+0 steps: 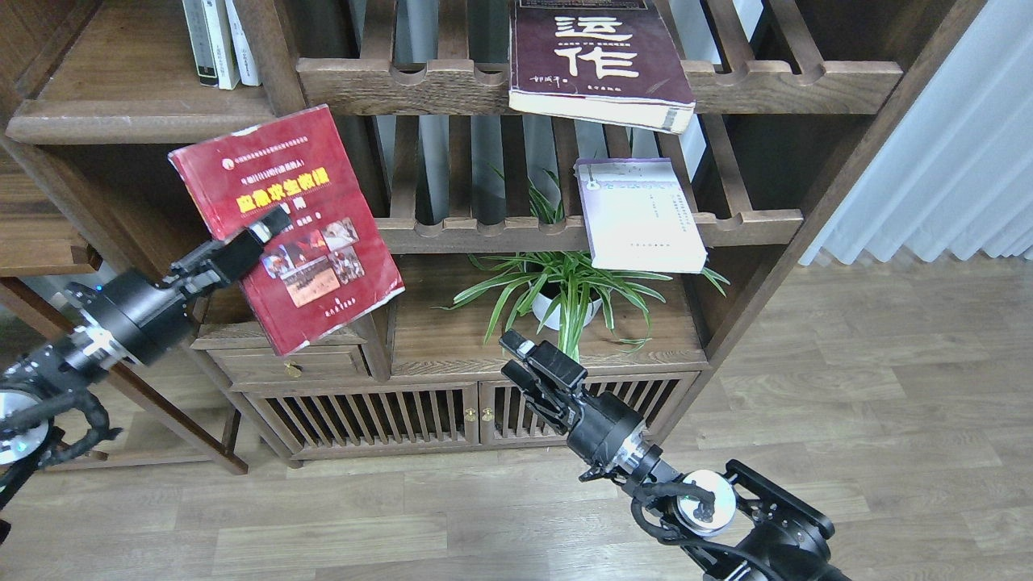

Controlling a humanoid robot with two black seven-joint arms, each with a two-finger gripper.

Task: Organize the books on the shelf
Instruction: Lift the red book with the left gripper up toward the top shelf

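My left gripper (pixel 270 226) is shut on the red book (pixel 286 226), held tilted in the air in front of the shelf unit's left bay, its top corner just below the flat dark-brown shelf (pixel 137 121). The pale lavender book (pixel 641 214) lies on the middle slatted rack, overhanging its front rail. Up top, the thick maroon book (pixel 597 60) with white characters rests on the upper slatted rack, also overhanging. My right gripper (pixel 524 359) hovers low in front of the cabinet with nothing between its fingers, which look slightly apart.
Thin white and grey books (pixel 218 40) stand at the right end of the flat shelf. A potted spider plant (pixel 561 290) sits on the cabinet top below the racks. A small drawer (pixel 290 363) and slatted cabinet doors (pixel 420 415) are underneath. White curtain (pixel 952 161) hangs at right.
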